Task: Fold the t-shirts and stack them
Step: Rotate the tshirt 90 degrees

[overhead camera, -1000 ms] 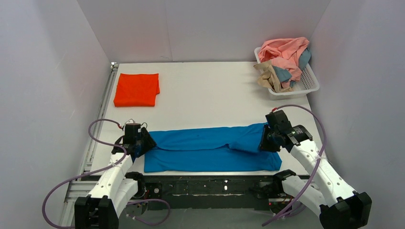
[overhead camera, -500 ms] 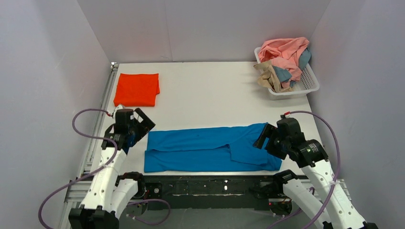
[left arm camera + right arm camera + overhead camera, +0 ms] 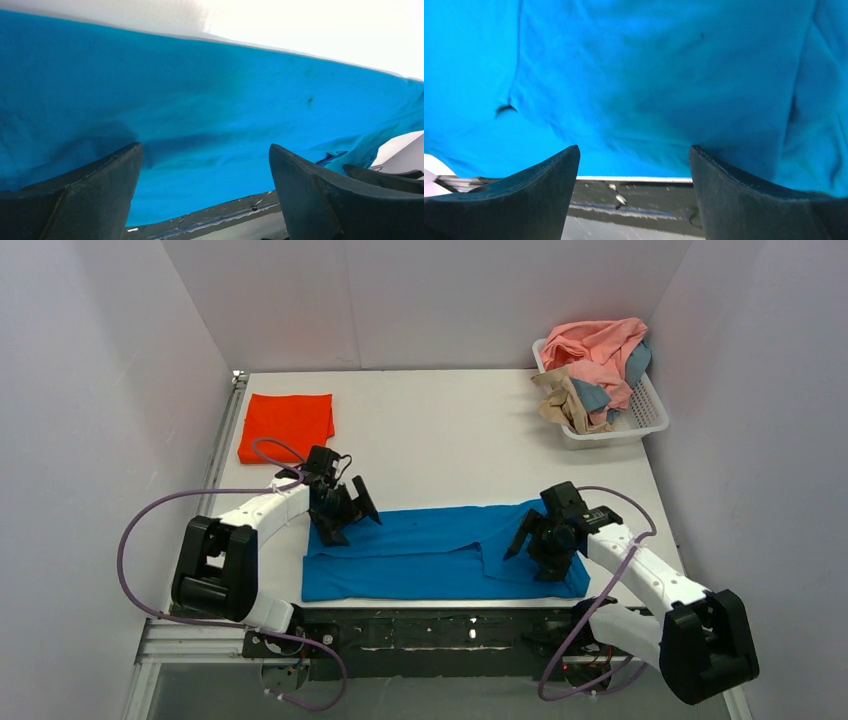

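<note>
Now blue t-shirt lies folded lengthwise, flat along near edge of table. Left gripper above its left end, right gripper above right end; both spread wide, empty. Cloth likely light, limp, slides easily: pinch both layers at end edges.

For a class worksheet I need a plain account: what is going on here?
Two robot arms are folding t-shirts. The left gripper and the right gripper, both open and holding nothing, are poised over opposite ends of a blue shirt. That shirt lies near the table's near edge, folded lengthwise into a long band. An orange shirt lies folded at the far left. Other shirts sit crumpled in a basket at the far right.
</note>
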Robot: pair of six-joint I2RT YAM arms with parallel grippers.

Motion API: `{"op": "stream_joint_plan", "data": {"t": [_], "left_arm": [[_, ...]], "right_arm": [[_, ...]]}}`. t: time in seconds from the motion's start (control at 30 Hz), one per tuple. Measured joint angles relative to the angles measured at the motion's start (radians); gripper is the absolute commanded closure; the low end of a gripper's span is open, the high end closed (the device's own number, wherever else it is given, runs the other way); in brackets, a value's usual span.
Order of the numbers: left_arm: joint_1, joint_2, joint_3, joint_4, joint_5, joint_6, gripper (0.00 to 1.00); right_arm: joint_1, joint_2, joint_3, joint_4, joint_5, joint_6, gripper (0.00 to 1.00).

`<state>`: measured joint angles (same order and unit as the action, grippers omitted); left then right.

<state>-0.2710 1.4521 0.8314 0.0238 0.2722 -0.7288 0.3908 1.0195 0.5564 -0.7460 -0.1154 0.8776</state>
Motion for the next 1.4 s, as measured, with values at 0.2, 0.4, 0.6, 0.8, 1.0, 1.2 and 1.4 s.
{"op": "stream_joint_plan", "data": {"t": [0.2,0.4,0.6,0.8,1.0,1.2,1.4], "left_arm": [[-0.001,0.03,-0.04,0.034,0.018,-0.001,0.02],[-0.001,0.012,-0.063,0.061,0.016,-0.019,0.02],[-0.021,-0.035,-0.106,0.105,-0.01,-0.09,0.02],[-0.151,-0.078,-0.153,0.177,-0.053,-0.248,0.02],[-0.312,0.014,-0.103,0.257,-0.067,-0.38,0.02],[-0.42,0.195,0.043,0.331,0.0,-0.475,0.02],[-0.517,0.303,0.155,0.355,0.018,-0.499,0.02]], "right_arm": [[-0.046,0.185,0.032,0.11,-0.013,0.009,0.13],[-0.097,0.44,0.206,0.151,-0.086,-0.024,0.13],[-0.114,0.742,0.533,0.213,-0.102,-0.095,0.14],[-0.135,1.081,0.998,0.194,-0.177,-0.189,0.14],[-0.136,1.337,1.396,0.122,-0.28,-0.252,0.14],[-0.133,1.575,1.77,0.077,-0.428,-0.241,0.13],[-0.118,1.63,1.824,0.186,-0.491,-0.181,0.12]]}}
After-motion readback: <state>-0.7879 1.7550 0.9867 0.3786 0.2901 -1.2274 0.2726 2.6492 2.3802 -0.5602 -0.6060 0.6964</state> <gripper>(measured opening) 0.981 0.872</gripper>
